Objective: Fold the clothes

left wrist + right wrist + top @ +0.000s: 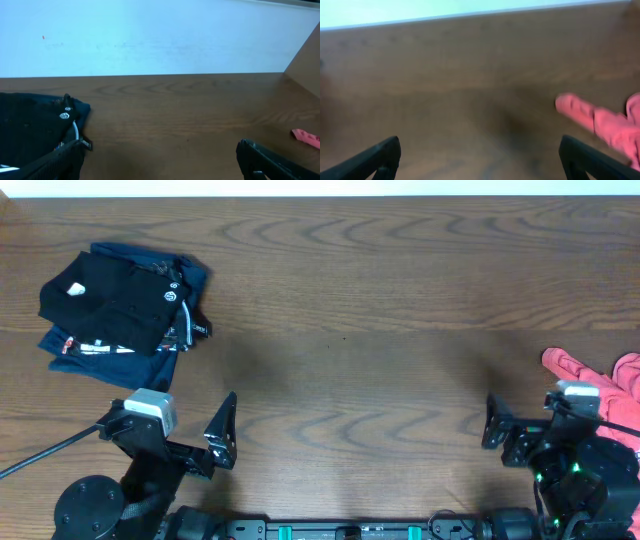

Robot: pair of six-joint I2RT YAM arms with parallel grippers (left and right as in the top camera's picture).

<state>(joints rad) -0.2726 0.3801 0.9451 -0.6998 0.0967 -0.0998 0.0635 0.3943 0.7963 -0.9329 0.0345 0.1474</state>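
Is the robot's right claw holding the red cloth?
No, the red cloth lies on the table, and the right gripper is open with nothing in it.

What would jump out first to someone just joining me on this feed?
A black shirt lying on a navy garment at the far left of the table draws the eye first. Next comes the coral-red garment bunched at the right edge, by the right gripper. That gripper and the left gripper are both open and empty over bare wood.
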